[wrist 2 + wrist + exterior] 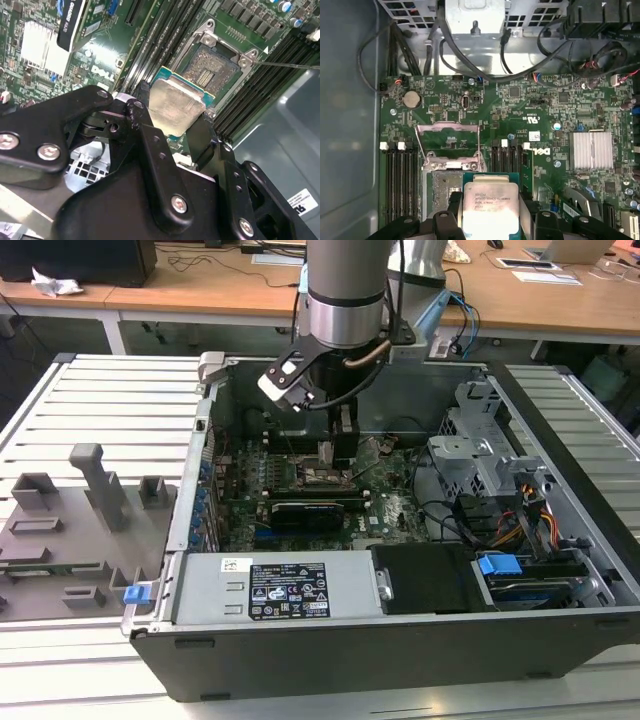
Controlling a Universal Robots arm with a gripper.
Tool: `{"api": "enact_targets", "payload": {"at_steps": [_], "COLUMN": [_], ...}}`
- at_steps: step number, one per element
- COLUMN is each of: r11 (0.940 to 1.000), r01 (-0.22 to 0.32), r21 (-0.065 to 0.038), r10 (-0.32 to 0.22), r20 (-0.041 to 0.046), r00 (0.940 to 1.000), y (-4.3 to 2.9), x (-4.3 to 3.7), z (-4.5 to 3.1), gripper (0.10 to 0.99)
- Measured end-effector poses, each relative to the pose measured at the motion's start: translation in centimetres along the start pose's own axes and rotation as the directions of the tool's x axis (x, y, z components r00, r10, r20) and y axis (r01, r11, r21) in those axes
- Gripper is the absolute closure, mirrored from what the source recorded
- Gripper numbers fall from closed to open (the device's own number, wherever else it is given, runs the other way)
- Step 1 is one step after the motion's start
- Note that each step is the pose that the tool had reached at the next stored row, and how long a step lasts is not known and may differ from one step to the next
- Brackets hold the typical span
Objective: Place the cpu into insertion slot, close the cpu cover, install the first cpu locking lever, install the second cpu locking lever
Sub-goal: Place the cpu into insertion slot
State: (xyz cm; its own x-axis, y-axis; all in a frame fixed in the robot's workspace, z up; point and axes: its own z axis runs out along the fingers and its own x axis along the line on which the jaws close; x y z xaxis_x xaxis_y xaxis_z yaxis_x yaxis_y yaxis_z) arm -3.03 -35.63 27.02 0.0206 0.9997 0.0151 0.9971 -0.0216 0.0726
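End effector (171, 115) grips cpu (490, 210) by two edges over open insertion slot (212, 70) inside computer case (350, 660).

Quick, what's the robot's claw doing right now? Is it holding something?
The gripper is closed, holding the cpu close to the insertion slot.

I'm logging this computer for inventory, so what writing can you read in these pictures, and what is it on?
Little reads clearly enough to quote.
On the sticker of the power supply: print too small.
On top of the chip: faint lines, blurred.
On the green board: white "DELL" logo.
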Motion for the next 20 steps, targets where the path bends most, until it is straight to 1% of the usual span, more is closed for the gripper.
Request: {"api": "enact_targets", "payload": {"at_steps": [2, 5, 8, 10, 11, 13, 18, 20], "r11": [1.0000, 1.0000, 0.9999, 0.9997, 0.9993, 0.9990, 0.9990, 0.9990], "r01": [0.000, 0.000, 0.010, 0.026, 0.038, 0.043, 0.043, 0.043], "r21": [0.000, 0.000, 0.000, -0.001, -0.002, -0.007, -0.010, -0.010], "r10": [0.000, 0.000, -0.010, -0.026, -0.038, -0.043, -0.043, -0.043], "r20": [0.0000, 0.0000, -0.0007, -0.0021, -0.0028, -0.0031, -0.0029, -0.0031], "r00": [1.0000, 1.0000, 0.9999, 0.9997, 0.9993, 0.9991, 0.9991, 0.9991], "y": [-0.30, -0.53, -0.75, -0.79, -0.87, -1.01, -1.07, -1.22], "x": [0.01, 0.40, 1.07, 1.32, 1.57, 1.68, 1.78, 1.91], "z": [0.11, 0.58, 1.53, 1.88, 2.26, 2.73, 3.01, 3.18], "gripper": [0.549, 0.549, 0.549, 0.549, 0.549, 0.549, 0.549, 0.549]}}
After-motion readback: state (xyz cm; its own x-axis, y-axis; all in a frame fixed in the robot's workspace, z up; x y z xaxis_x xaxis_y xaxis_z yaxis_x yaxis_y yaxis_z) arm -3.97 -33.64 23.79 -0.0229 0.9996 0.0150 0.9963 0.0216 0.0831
